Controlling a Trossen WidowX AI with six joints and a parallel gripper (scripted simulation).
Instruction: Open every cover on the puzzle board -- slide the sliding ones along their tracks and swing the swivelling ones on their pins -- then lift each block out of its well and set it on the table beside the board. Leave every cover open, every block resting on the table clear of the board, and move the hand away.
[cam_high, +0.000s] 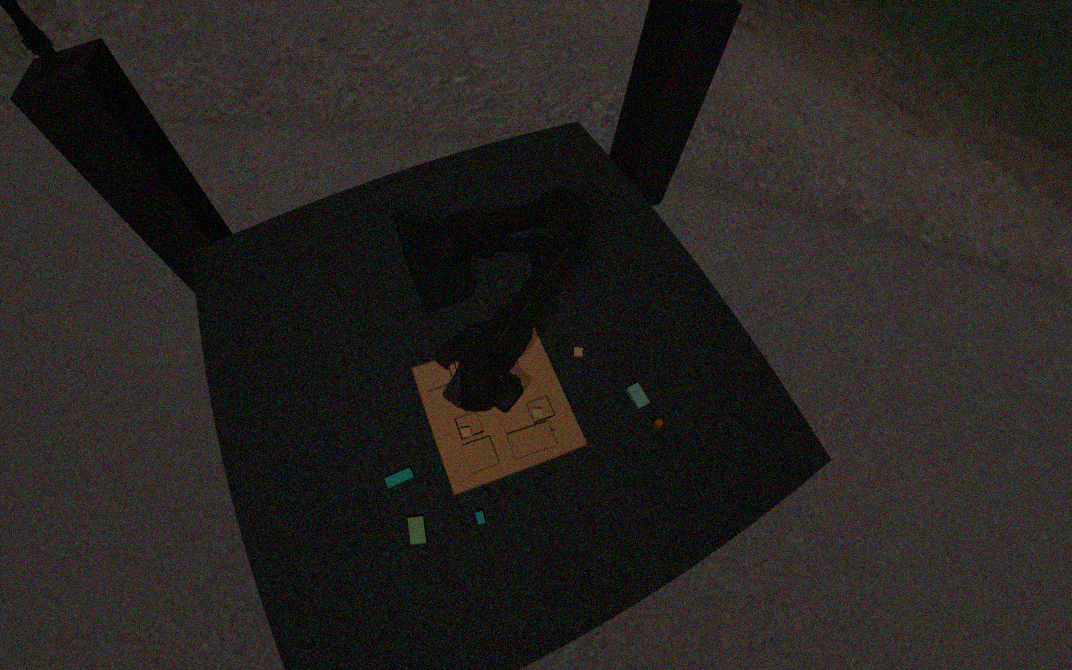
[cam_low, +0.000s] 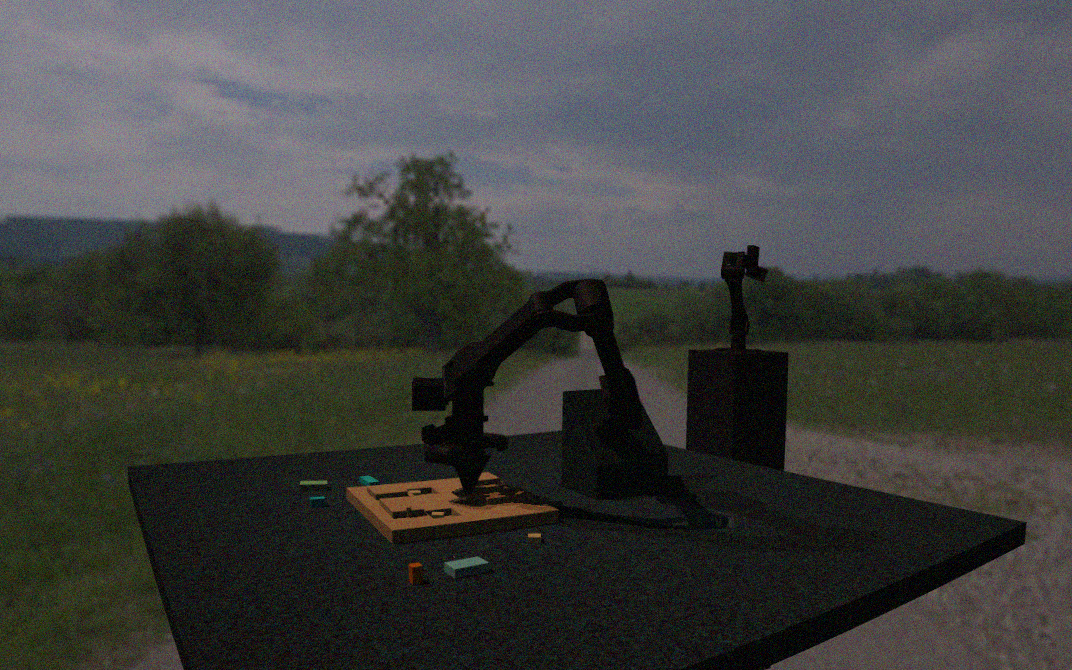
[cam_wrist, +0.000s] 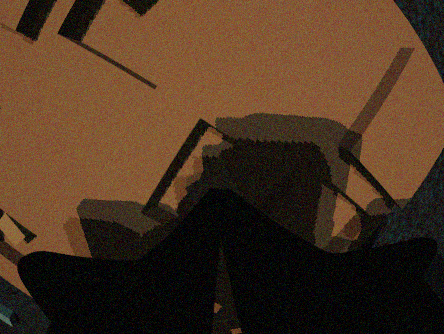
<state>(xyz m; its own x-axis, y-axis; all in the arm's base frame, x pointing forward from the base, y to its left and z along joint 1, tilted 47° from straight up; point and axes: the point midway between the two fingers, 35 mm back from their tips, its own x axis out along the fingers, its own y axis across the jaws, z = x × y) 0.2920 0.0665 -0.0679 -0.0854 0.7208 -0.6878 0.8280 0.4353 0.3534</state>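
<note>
The wooden puzzle board (cam_high: 434, 410) (cam_low: 474, 527) (cam_wrist: 250, 75) lies under my gripper (cam_low: 468, 491) (cam_wrist: 218, 198), which is shut and empty. Its tips are low at the board; contact is unclear. Two wells near the board's middle show small tan patches, block or floor I cannot tell. Arm and shadow hide the wells nearer the base. On the table, clear of the board, are a tan block (cam_high: 577, 351) (cam_low: 534, 537), a pale teal block (cam_high: 637, 395) (cam_low: 464, 567), an orange block (cam_high: 657, 423) (cam_low: 415, 574), a teal block (cam_high: 399, 477) and a green block (cam_high: 416, 530).
A small teal block (cam_high: 479, 517) (cam_low: 317, 501) also lies off the board. My arm's dark base block (cam_low: 581, 442) stands behind the board. A second arm stands on a dark pedestal (cam_low: 735, 410) beyond the table (cam_high: 600, 553) (cam_low: 671, 600). Light is very dim.
</note>
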